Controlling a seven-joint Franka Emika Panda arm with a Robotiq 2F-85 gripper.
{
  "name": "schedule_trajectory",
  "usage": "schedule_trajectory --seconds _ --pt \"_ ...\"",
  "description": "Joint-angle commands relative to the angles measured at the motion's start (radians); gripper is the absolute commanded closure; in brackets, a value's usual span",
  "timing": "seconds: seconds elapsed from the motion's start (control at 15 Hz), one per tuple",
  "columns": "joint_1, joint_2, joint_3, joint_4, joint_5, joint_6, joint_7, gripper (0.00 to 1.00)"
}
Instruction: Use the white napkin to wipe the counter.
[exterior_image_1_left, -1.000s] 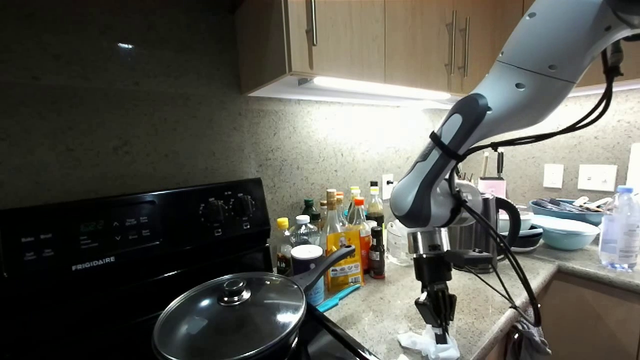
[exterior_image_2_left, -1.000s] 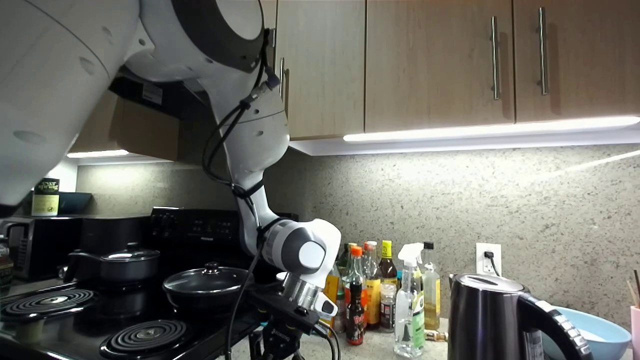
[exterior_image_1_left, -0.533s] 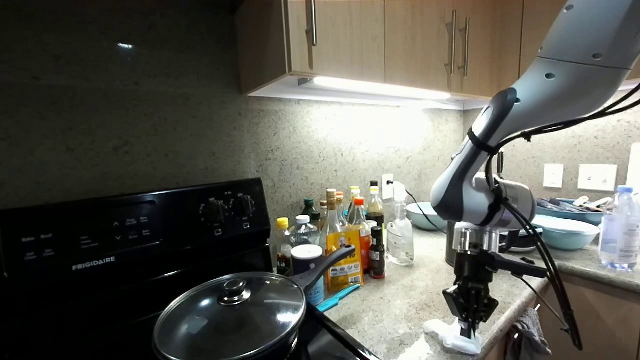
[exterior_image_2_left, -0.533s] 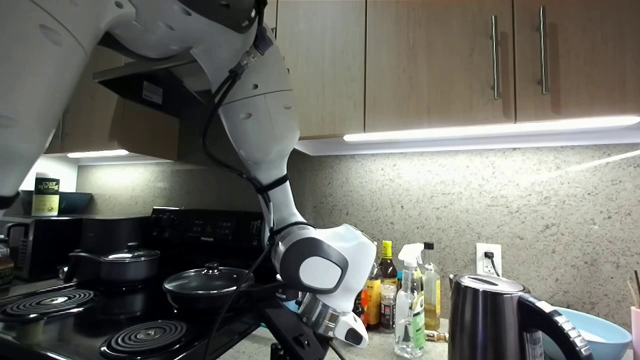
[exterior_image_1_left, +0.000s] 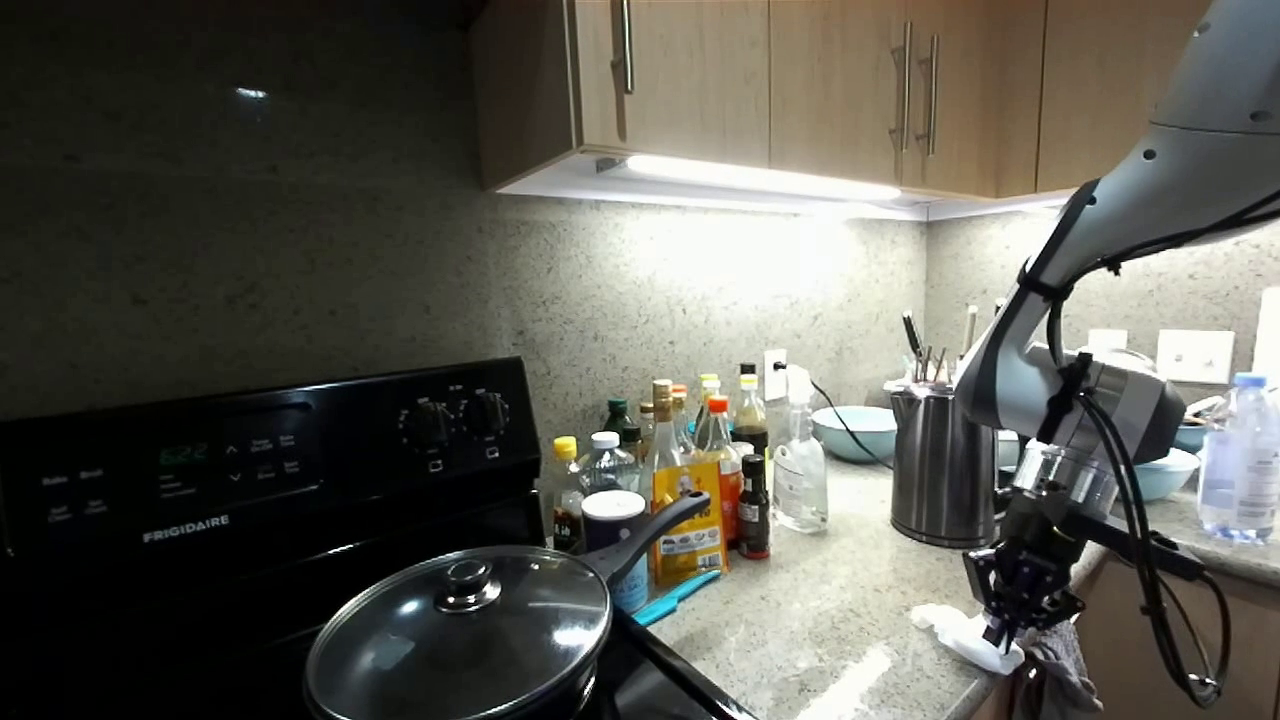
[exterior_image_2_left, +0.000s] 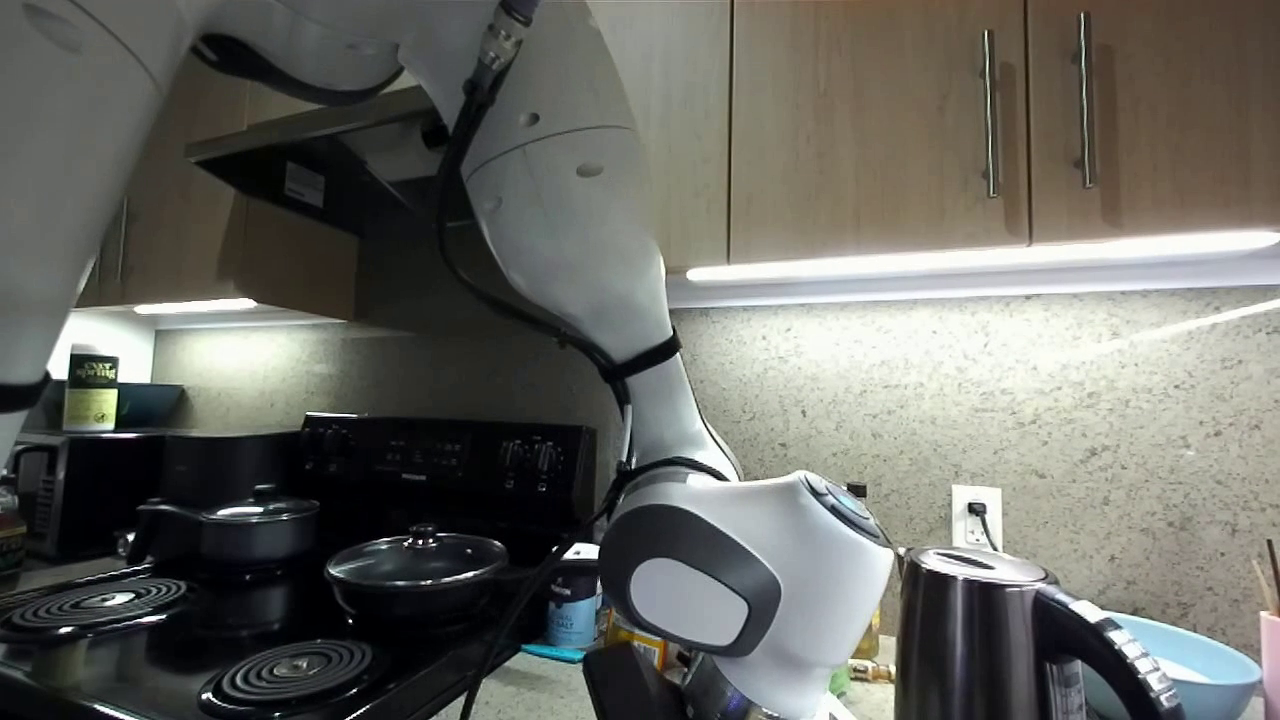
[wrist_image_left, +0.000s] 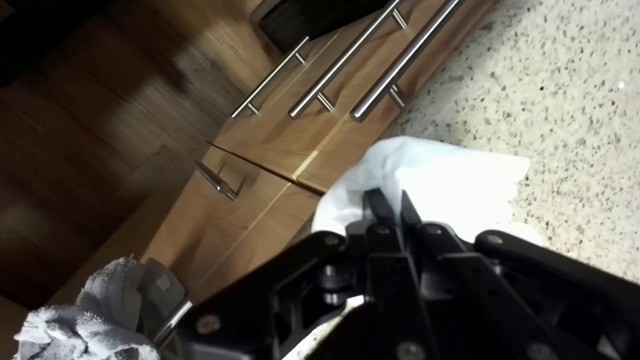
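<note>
The white napkin (exterior_image_1_left: 955, 632) is a crumpled wad at the counter's front edge. My gripper (exterior_image_1_left: 1000, 640) is shut on it and tilted, with the napkin pressed between its fingertips. In the wrist view the napkin (wrist_image_left: 460, 185) spreads around the closed fingertips (wrist_image_left: 392, 207), partly over the speckled counter (wrist_image_left: 575, 100) and partly reaching the edge above the cabinet fronts. The beige-grey counter (exterior_image_1_left: 800, 610) also shows in an exterior view (exterior_image_2_left: 530, 692), where the gripper and napkin are below the frame.
A steel kettle (exterior_image_1_left: 940, 470) stands behind the gripper. Several bottles (exterior_image_1_left: 700, 450) and a spray bottle (exterior_image_1_left: 800, 470) line the wall. A lidded pan (exterior_image_1_left: 460, 630) sits on the black stove. A grey towel (exterior_image_1_left: 1060, 670) hangs below the edge; cabinet handles (wrist_image_left: 340, 65) stick out.
My gripper has dragged the napkin across the counter to its front edge, rightward in an exterior view. The wrist has tilted, and the kettle and spray bottle are now less hidden by the arm in that view.
</note>
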Motion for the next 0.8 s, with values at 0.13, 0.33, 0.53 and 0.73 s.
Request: schedule_trajectory --seconds 0.13,0.33,0.53,0.73 --pt "0.015 -0.001 -0.016 -0.002 0.014 -0.002 -0.021 0.94" --pt "0.013 0.045 -0.017 0.057 0.134 0.119 0.014 0.94" --pt "-0.014 0.095 -0.042 0.138 0.214 0.191 0.012 0.94" --pt "-0.041 0.137 -0.064 0.195 0.283 0.260 0.030 0.94"
